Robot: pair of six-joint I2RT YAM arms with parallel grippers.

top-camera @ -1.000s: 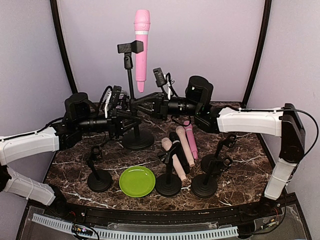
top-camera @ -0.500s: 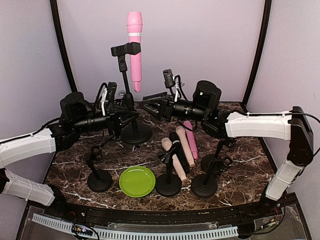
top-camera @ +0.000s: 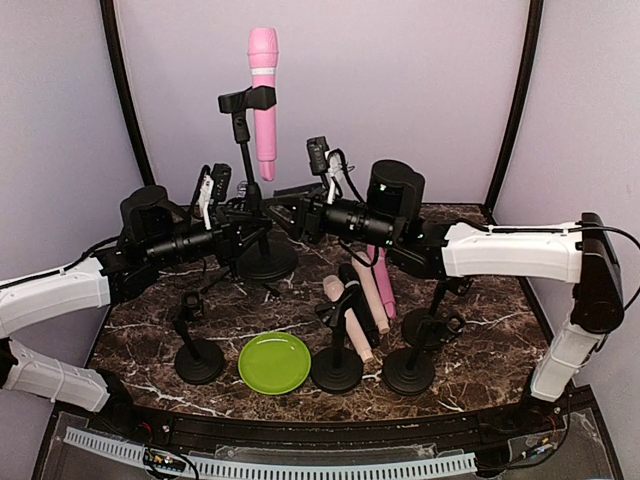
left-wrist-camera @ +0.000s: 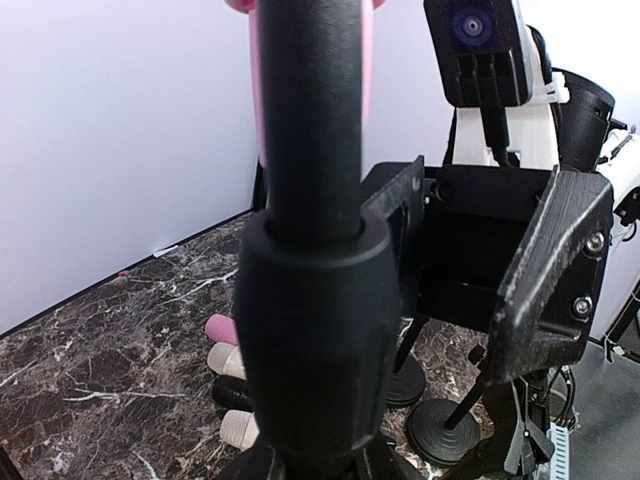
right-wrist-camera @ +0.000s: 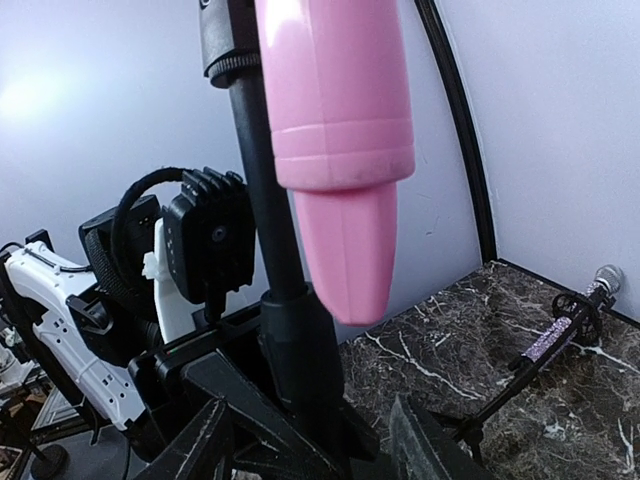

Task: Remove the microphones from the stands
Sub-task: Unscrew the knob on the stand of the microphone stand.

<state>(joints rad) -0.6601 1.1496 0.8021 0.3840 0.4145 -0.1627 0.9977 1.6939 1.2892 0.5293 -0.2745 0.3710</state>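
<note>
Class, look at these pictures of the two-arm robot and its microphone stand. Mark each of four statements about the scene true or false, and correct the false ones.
1. The pink microphone sits in the clip of the tall stand. True.
2. A microphone lies on the green plate. False: the loose microphones lie on the table to the plate's right, in the top view.
3. The left gripper is shut on the tall stand's pole. True.
4. The right gripper is clamped on the pink microphone. False: its jaws stand open on either side of the pole, below the microphone's lower end.
</note>
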